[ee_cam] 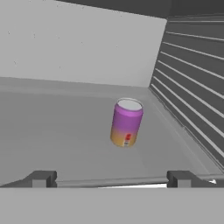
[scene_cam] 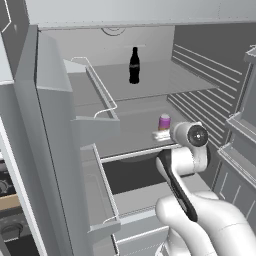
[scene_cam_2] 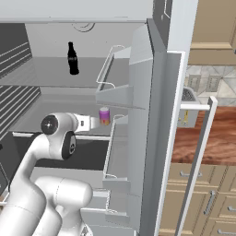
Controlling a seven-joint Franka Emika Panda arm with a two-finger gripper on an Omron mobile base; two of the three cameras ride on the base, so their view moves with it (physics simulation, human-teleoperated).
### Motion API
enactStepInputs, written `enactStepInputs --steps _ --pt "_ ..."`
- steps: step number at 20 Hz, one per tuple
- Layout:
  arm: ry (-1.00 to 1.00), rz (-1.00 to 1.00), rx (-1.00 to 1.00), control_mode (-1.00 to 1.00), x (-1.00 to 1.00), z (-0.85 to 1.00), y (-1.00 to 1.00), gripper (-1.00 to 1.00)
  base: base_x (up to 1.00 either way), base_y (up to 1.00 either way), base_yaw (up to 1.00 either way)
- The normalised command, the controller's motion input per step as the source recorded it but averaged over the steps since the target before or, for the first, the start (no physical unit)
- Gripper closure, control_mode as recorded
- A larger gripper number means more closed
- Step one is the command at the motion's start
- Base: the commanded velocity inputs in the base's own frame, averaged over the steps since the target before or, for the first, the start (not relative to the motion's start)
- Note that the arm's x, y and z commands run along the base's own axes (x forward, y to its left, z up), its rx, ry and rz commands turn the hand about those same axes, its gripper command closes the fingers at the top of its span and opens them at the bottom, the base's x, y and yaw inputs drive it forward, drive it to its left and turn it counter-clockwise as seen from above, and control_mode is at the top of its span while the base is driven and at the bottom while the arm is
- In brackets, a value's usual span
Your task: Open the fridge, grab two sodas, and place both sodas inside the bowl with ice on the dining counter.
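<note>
The fridge (scene_cam: 50, 125) stands open with both doors swung wide, its grey shelves showing. A dark bottle soda (scene_cam: 134, 65) stands upright on the upper shelf, also seen as the bottle (scene_cam_2: 72, 58). A purple can soda (ee_cam: 126, 122) stands upright on the middle shelf, near the right ribbed wall. My gripper (ee_cam: 109, 178) is open at the shelf's front edge, a short way in front of the can (scene_cam: 164, 121) and not touching it. Nothing is between the fingers. The bowl and the dining counter are out of view.
Door bins with wire rails (scene_cam: 102, 92) jut out on the left door, and the right door's bins (scene_cam_2: 113, 73) lie close to the arm. A brown wood-topped counter with tan drawers (scene_cam_2: 212, 138) lies beyond the right door. A long bar handle (scene_cam_2: 200, 152) hangs on that door.
</note>
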Motion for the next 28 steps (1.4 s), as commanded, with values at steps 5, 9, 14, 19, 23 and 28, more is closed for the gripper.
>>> enactStepInputs --steps 5,9,14,19,23,28 --pt "-0.10 0.00 0.00 -1.00 0.20 0.00 0.00 -1.00 0.00 0.00 0.00" --pt "-0.01 0.00 0.00 -1.00 0.33 0.00 0.00 -1.00 0.00 0.00 0.00" --pt "-0.01 0.00 0.04 -1.00 0.18 0.00 -0.10 -1.00 0.00 0.00 0.00" --pt "0.00 0.00 0.05 -1.00 0.16 0.00 -0.17 -1.00 0.00 0.00 0.00" --pt "0.00 0.00 0.04 -1.00 0.12 0.00 -0.11 -1.00 0.00 0.00 0.00" --pt "0.00 0.00 0.02 -1.00 0.16 0.00 -0.08 -1.00 0.00 0.00 0.00"
